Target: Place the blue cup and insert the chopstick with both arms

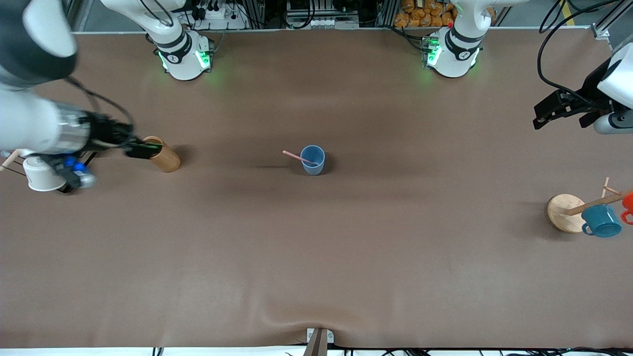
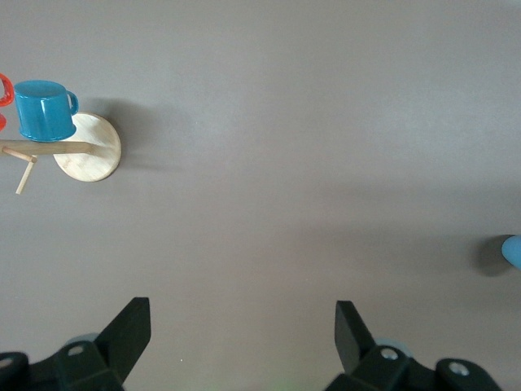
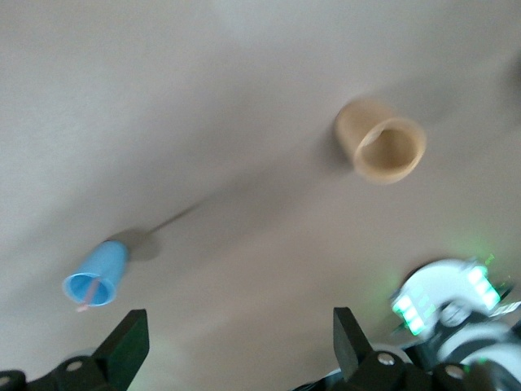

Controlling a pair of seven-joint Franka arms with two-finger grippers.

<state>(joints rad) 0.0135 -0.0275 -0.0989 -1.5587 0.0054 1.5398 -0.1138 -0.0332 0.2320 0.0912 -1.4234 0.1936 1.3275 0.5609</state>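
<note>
Plainly, the brown table (image 1: 316,257) carries most of the scene, with the two arms drawn off toward its ends. Right arm: its right gripper (image 1: 141,147) hangs over the brown wooden cylinder (image 1: 164,154) at the right arm's end of the table — its wrist view shows both fingers (image 3: 126,346) spread wide with nothing between them. Left arm: its left gripper (image 1: 549,113) is up over bare table at the left arm's end, jaws also wide apart and empty in its wrist view, one finger (image 2: 130,326) clear at the frame's edge. A wooden rack with round base (image 1: 564,212) stands near that end, a teal mug (image 1: 601,221) hung on its rod, something orange-red (image 1: 628,205) beside it. A white cup (image 1: 42,174) sits under the right arm. The blue cup (image 1: 313,159) stands upright mid-table, well apart from both grippers. The chopstick (image 1: 298,156), pink, leans inside it, its upper end sticking out toward the right arm's end. Judgement: placing and inserting both look finished — the step in hand is the retreat. Next move, if any, calls only for parking both arms clear without disturbing the cup
</note>
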